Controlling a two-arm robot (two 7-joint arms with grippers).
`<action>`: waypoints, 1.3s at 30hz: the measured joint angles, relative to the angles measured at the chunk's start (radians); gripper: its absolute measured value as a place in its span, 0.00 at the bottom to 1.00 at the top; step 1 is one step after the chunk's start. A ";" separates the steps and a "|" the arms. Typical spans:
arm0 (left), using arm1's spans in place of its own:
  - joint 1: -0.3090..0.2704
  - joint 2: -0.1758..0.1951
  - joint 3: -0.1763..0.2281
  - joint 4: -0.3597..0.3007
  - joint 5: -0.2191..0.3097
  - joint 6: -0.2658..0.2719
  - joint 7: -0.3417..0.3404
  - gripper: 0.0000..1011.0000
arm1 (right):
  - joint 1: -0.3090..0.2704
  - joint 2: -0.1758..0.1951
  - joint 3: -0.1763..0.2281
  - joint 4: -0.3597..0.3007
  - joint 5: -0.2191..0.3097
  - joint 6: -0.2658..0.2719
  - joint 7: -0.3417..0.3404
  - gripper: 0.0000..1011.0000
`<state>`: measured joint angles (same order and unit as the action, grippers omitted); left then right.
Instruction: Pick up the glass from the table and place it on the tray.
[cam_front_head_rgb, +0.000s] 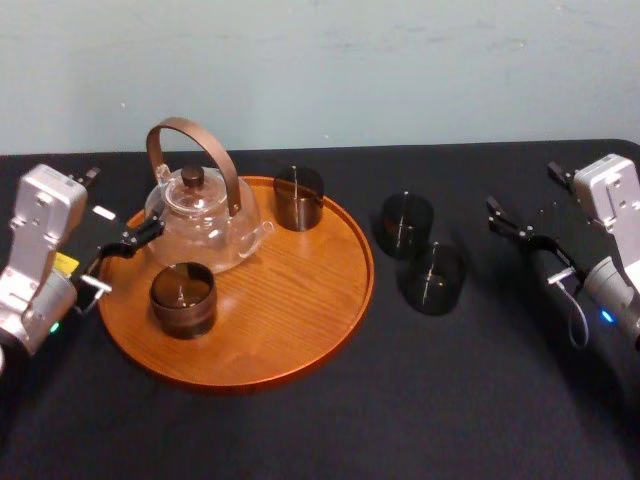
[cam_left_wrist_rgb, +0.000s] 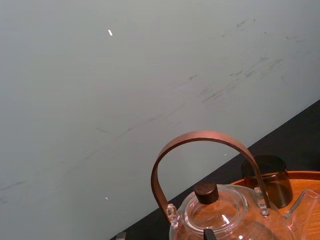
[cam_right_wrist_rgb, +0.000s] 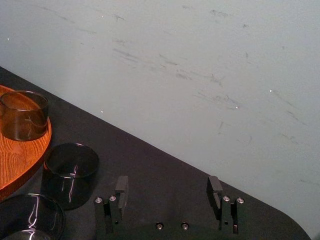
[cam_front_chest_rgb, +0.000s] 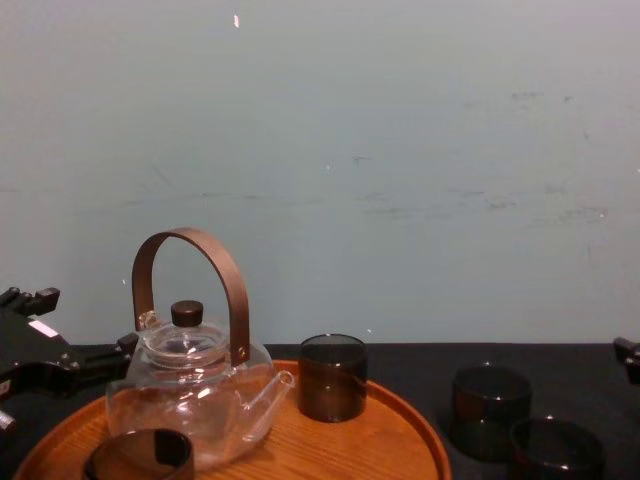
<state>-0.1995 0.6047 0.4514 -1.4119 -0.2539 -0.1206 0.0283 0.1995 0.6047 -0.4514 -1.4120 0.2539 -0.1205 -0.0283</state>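
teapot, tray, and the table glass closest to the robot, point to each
teapot (cam_front_head_rgb: 205, 225), head view, clear glass belly
tray (cam_front_head_rgb: 300, 300), head view, bare wood near its middle
table glass closest to the robot (cam_front_head_rgb: 430, 278), head view, its dark open top

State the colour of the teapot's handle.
Matte brown: the arched handle over the clear glass teapot shows best in the chest view.

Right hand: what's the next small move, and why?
Probably swing the right hand, open and empty, left toward the front glass on the table. Two glasses stand off the tray; this one, beside the rear glass, lies on that hand's side with nothing between. The left hand sits by the teapot at the tray's left edge.
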 joint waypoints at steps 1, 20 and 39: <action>0.000 0.000 0.000 0.000 0.000 0.000 0.000 0.99 | 0.000 0.000 0.000 0.000 0.000 0.000 0.000 0.99; 0.000 0.000 0.000 0.000 0.000 0.000 0.000 0.99 | 0.000 0.000 0.000 0.000 0.000 0.000 0.000 0.99; 0.000 0.000 0.000 0.000 0.000 0.000 0.000 0.99 | 0.000 0.000 0.000 0.000 0.000 0.000 0.000 0.99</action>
<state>-0.1995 0.6047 0.4514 -1.4120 -0.2539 -0.1205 0.0283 0.1995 0.6047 -0.4514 -1.4120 0.2539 -0.1205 -0.0282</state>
